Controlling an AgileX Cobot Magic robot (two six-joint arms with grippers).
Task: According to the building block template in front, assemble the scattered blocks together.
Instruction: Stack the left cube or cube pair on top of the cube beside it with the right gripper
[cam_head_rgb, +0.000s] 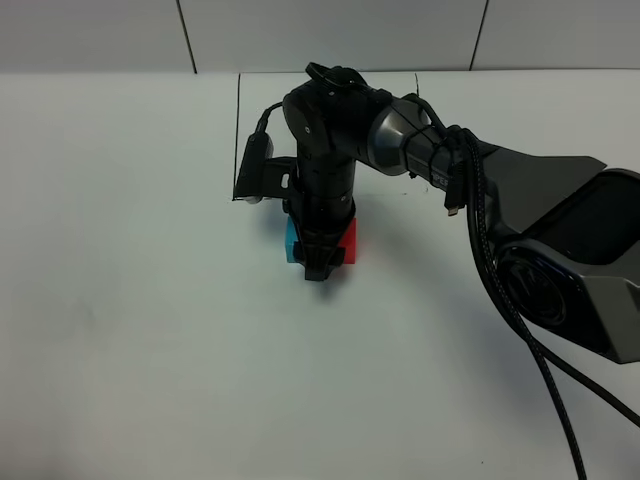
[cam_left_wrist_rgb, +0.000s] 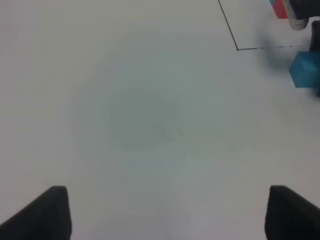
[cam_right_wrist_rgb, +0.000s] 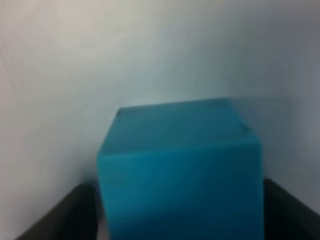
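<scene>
The cyan-blue cube (cam_head_rgb: 291, 243) and the red cube (cam_head_rgb: 349, 240) sit side by side just in front of the drawn black rectangle (cam_head_rgb: 238, 140). My right gripper (cam_head_rgb: 322, 266) points down over where they meet. In the right wrist view the cyan-blue cube (cam_right_wrist_rgb: 180, 175) fills the gap between the fingers (cam_right_wrist_rgb: 82, 212), which touch its sides. The template is partly hidden behind the right arm in the high view. A corner of it (cam_left_wrist_rgb: 279, 7) shows in the left wrist view, as does the cyan-blue cube (cam_left_wrist_rgb: 305, 69). My left gripper (cam_left_wrist_rgb: 162, 215) is open and empty over bare table.
The right arm (cam_head_rgb: 420, 140) reaches across the rectangle from the right, with cables (cam_head_rgb: 500, 290) hanging along it. The rectangle's front left corner (cam_left_wrist_rgb: 237, 49) shows in the left wrist view. White table (cam_head_rgb: 150, 350) lies all around.
</scene>
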